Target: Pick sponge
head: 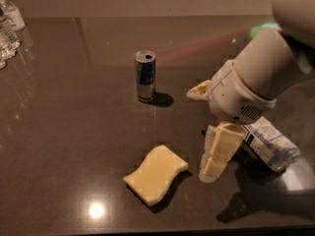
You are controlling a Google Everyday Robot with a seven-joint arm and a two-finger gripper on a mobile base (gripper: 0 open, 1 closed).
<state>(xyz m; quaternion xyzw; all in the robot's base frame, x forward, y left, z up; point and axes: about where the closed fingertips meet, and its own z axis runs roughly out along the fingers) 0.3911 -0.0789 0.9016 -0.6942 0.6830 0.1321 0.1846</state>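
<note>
At the upper left edge of the frame a few clear water bottles (7, 28) stood on the dark worktop (64, 122). Right of them, above the middle of the frame, a drink can (145, 75) stood upright with its shadow falling to the right. The sponge (156, 173) lay flat in the lower middle of the frame, below and slightly right of the can and well apart from it, with nothing touching it. Just to its right hung the gripper (198, 134). Its jaws were apart and held nothing. One pale pad (199, 90) pointed left at about the height of the can's base. The other pad (220, 151) pointed down with its tip well above the worktop, beside the sponge's right end but apart from it. Behind that lower pad, toward the right edge, a plastic bottle (270, 144) lay on its side. The white arm (268, 68) ran up into the upper right corner.
</note>
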